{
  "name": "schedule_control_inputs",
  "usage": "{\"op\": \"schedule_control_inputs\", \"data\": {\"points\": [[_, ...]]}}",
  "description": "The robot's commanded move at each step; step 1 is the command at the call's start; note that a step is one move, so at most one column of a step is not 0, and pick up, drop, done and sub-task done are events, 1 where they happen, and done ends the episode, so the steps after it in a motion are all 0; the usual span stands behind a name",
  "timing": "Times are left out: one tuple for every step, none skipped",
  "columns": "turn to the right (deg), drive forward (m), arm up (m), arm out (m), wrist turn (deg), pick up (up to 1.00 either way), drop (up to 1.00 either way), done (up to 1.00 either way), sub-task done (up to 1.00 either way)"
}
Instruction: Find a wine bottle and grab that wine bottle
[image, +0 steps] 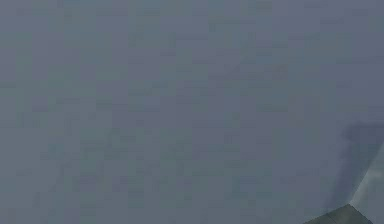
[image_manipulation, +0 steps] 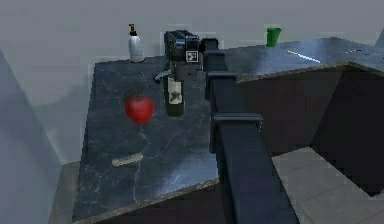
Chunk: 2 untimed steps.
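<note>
A dark wine bottle (image_manipulation: 174, 97) with a pale label stands upright on a dark stone counter (image_manipulation: 110, 125) in the arm side view. The arm (image_manipulation: 235, 130) rises from the bottom edge and reaches over the counter. At its far end the gripper (image_manipulation: 163, 72) shows just above the bottle's top. I cannot tell whether it holds anything, as the bottle stands on the counter right at it.
A red apple (image_manipulation: 140, 108) lies left of the bottle, with a small pale flat thing (image_manipulation: 127, 159) nearer the counter's front. A white pump bottle (image_manipulation: 135, 45) stands at the back. A green cup (image_manipulation: 272, 36) sits on the counter's right run. A plain grey wall (image: 180, 100) faces me close ahead.
</note>
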Motion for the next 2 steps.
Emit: {"op": "schedule_control_inputs", "data": {"points": [[0.0,0.0,0.0,0.0,0.0,1.0,0.0,0.0,0.0],[0.0,0.0,0.0,0.0,0.0,0.0,0.0,1.0,0.0]]}}
